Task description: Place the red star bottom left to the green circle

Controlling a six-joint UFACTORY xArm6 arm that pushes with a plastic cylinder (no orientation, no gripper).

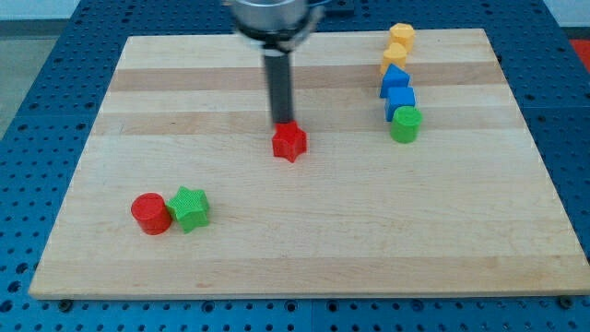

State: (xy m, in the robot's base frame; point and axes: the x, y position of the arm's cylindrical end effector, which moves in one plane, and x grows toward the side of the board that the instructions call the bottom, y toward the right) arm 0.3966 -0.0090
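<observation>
The red star (pixel 289 142) lies near the board's middle, well to the left of and slightly below the green circle (pixel 404 124). The green circle stands at the right side of the board, at the bottom of a column of blocks. My tip (pixel 280 124) sits just above the red star's upper left edge, touching or almost touching it. The dark rod rises straight up from there to the view's top.
Two blue blocks (pixel 397 89) and two yellow blocks (pixel 397 46) stand in a column above the green circle. A red circle (pixel 150 213) and a green star (pixel 190 208) sit side by side at the board's lower left. The wooden board (pixel 304 249) lies on a blue perforated table.
</observation>
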